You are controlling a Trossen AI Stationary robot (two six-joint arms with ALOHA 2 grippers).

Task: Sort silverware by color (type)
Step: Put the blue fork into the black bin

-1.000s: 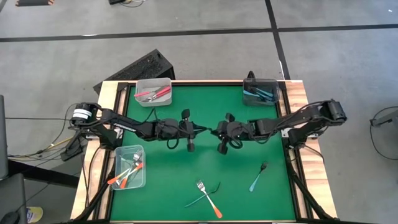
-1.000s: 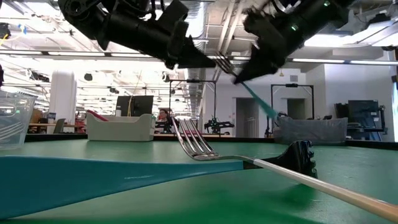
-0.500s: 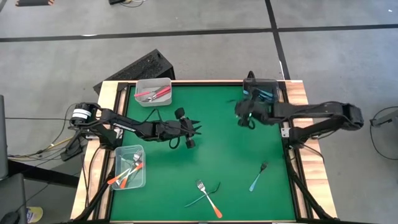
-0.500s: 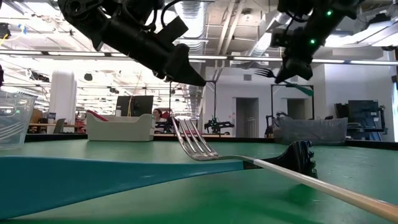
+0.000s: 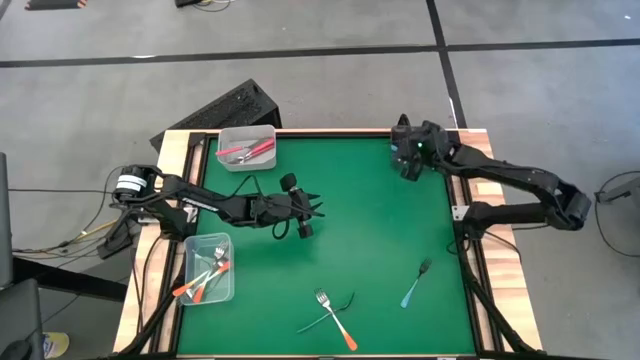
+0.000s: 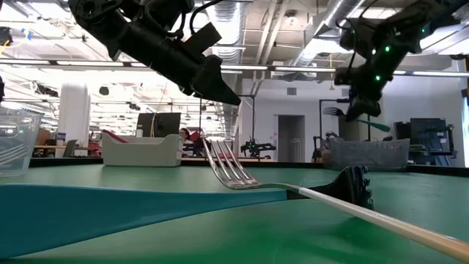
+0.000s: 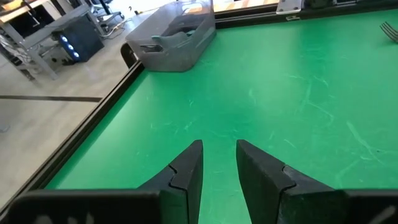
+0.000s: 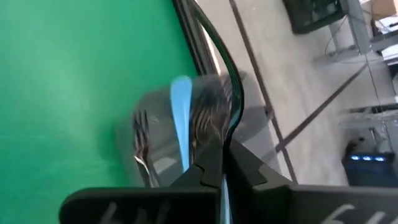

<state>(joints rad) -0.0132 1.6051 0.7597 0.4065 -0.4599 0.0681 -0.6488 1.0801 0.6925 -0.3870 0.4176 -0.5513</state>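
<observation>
From above, the right claw [image 5: 408, 160] hangs over the dark bin [image 5: 425, 140] at the counter's [image 5: 370, 250] far corner; the low view shows the teal fork [image 6: 352, 117] it pinches. The left claw [image 7: 219, 163] hovers mid-counter, slightly spread, empty.

Blue-handled fork [image 8: 181, 118], green table [image 5: 360, 240]

open lab: exposed ducts [image 6: 256, 22], workstation monitors [image 6: 157, 125]
</observation>
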